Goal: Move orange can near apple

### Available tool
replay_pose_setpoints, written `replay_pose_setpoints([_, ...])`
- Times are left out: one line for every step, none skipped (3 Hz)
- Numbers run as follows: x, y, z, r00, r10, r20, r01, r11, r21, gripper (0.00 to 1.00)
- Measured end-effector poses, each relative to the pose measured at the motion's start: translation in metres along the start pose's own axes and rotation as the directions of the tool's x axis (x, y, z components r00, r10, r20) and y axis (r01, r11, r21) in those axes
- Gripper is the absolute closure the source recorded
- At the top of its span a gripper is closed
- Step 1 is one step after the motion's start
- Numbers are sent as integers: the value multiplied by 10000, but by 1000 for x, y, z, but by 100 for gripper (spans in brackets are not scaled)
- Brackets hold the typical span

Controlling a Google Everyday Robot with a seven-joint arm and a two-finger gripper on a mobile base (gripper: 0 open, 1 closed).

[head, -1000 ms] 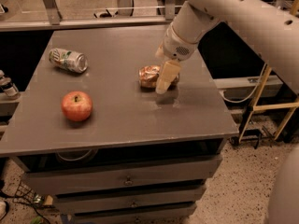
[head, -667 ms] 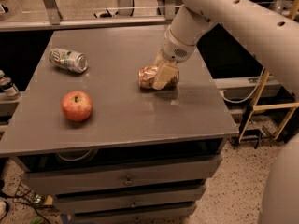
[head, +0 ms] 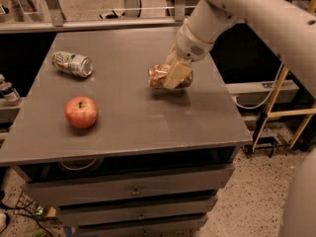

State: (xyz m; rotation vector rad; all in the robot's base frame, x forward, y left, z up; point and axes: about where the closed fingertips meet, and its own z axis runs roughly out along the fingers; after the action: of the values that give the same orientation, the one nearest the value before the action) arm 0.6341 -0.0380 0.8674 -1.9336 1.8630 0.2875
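The orange can (head: 157, 76), dented and coppery, is held on its side just above the grey table, right of the middle. My gripper (head: 174, 78) comes down from the upper right and is closed around the can's right part, with one tan finger (head: 177, 74) across its front. A shadow lies on the table just under the can. The apple (head: 81, 112), red with yellowish patches, stands on the table's left front, well to the left of the can and the gripper.
A green-and-white silver can (head: 73, 63) lies on its side at the table's back left. Drawers (head: 133, 191) sit under the tabletop. A wooden frame (head: 284, 112) stands to the right of the table. A rail (head: 98, 23) runs behind the table.
My gripper has closed around the orange can, and its fingers now grip the can. The can sits slightly higher in the view. The apple and silver can have not moved.
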Motion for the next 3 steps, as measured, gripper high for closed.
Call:
replay_pose_setpoints([-13,-4,-41,9976,-425,538,389,9970,662,100])
replay_pose_setpoints([-15,-5,-45,9971,-483,587,439,9963,744,100])
replay_pose_setpoints([-23,0,-34,9965,-765,339,748,9960,484,100])
